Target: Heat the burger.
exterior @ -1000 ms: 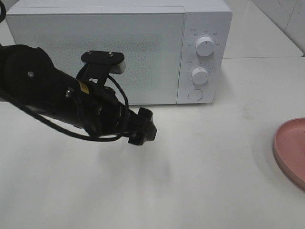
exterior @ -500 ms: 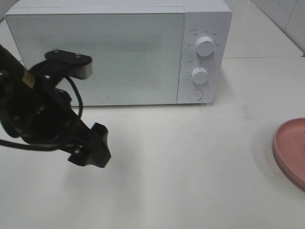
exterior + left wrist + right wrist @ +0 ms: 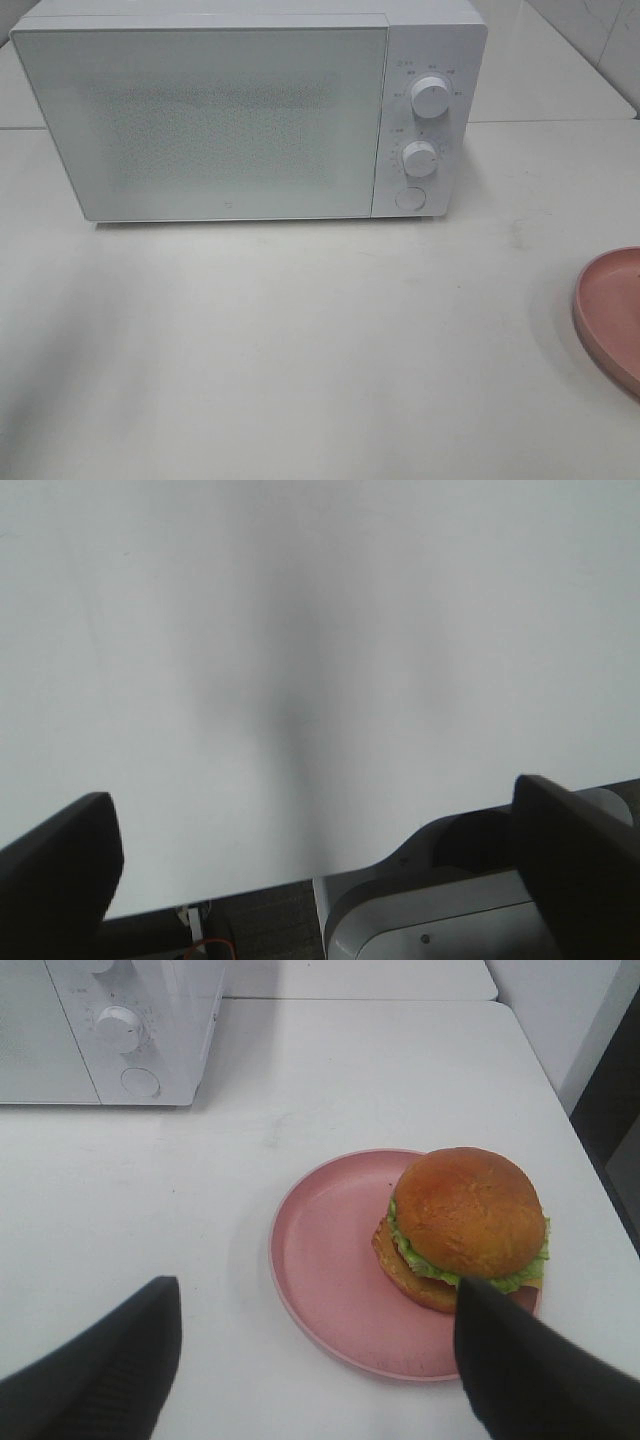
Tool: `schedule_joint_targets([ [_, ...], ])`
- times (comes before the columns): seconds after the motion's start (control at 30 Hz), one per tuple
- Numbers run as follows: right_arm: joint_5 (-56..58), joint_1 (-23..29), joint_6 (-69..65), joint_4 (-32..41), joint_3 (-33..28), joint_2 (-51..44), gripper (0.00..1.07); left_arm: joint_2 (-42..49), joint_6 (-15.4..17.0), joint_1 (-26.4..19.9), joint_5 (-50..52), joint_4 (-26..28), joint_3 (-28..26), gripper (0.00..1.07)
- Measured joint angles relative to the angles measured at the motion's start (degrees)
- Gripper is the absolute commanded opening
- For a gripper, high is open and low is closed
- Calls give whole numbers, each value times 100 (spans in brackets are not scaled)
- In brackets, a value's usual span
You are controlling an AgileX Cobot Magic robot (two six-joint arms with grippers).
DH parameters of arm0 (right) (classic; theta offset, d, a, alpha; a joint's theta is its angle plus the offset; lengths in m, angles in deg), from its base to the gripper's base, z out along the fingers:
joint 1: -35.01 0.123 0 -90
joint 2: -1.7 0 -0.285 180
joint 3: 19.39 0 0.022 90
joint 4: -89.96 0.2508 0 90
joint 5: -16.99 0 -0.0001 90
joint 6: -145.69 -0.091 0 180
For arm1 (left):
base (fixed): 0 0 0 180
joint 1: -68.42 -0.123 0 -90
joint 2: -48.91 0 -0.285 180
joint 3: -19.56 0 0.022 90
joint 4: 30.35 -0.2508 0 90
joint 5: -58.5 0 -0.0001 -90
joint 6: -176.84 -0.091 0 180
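Microwave (image 3: 200, 120) door shut, burger (image 3: 465, 1222) on plate (image 3: 330, 1260). Both grippers spread wide, empty. Next: open door.

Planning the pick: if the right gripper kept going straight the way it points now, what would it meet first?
Most likely the pink plate, with the burger on the side nearer one finger. The right gripper is open and nothing stands between; exact depth is unclear.
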Motion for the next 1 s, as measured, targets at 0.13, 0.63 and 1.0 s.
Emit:
schedule_joint_targets([
  [0.13, 0, 0, 0, 0, 0, 0, 74, 659, 46, -636, -281, -120, 367, 100],
  [0.63, 0, 0, 0, 0, 0, 0, 74, 3191, 86, -768, -327, -252, 1885, 100],
  [1.0, 0, 0, 0, 0, 0, 0, 74, 5122, -23, -768, -11, -275, 2097, 100],
])
